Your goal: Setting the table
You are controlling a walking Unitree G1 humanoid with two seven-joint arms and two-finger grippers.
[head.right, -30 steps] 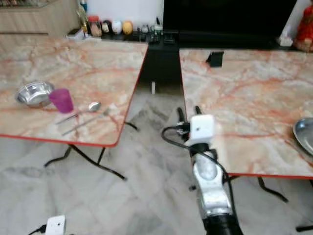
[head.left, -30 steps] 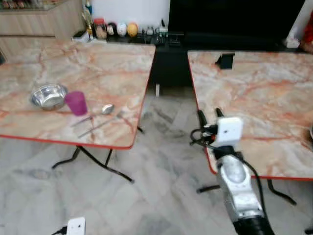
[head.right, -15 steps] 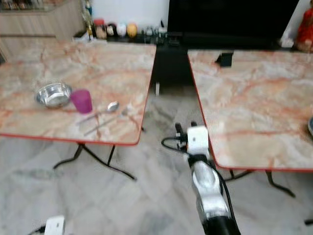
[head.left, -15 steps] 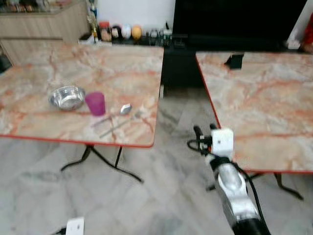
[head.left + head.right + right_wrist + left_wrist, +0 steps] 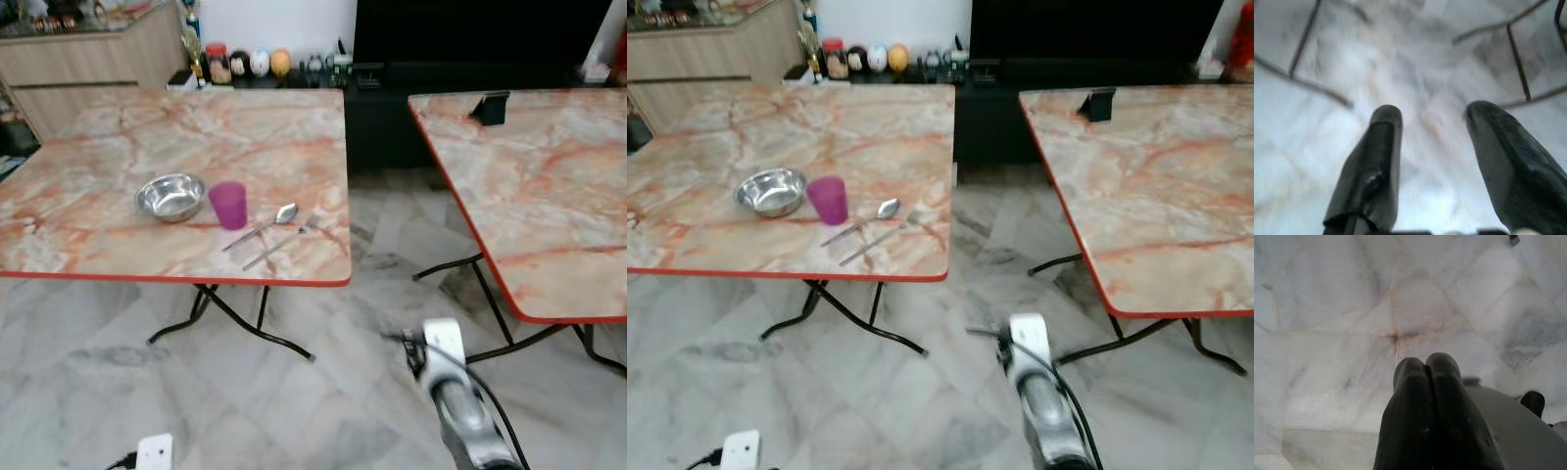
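Marble-tiled floor (image 5: 88,382) of a living room, with a dark cabinet (image 5: 470,39) along the far wall and two folding tables of pink-veined marble pattern. Over the last second my whole view has swung: the left table (image 5: 118,137) now sits nearly whole before me, while the right table (image 5: 558,186) has slid to the side, so I judge that I have turned toward the left table; the things on it have not moved.

My right arm (image 5: 460,411) has dropped from the right table's near edge and now hangs low over the floor between the two tables. Right gripper (image 5: 1432,161): fingers spread apart, nothing between them, table legs and tiles beyond. Left gripper (image 5: 1425,396): fingers pressed together, empty, pointing at the floor, moving.

The setting lies toward the left table's near edge, right of its middle. Largest to smallest: steel bowl (image 5: 170,196); purple cup (image 5: 229,205) just beside it, toward the right corner; spoon (image 5: 263,225) and fork (image 5: 279,243), lying side by side at a slant next to the cup.

Judgement: with both grippers empty, this is the approach to the left table, and arranging these pieces there is not yet begun.
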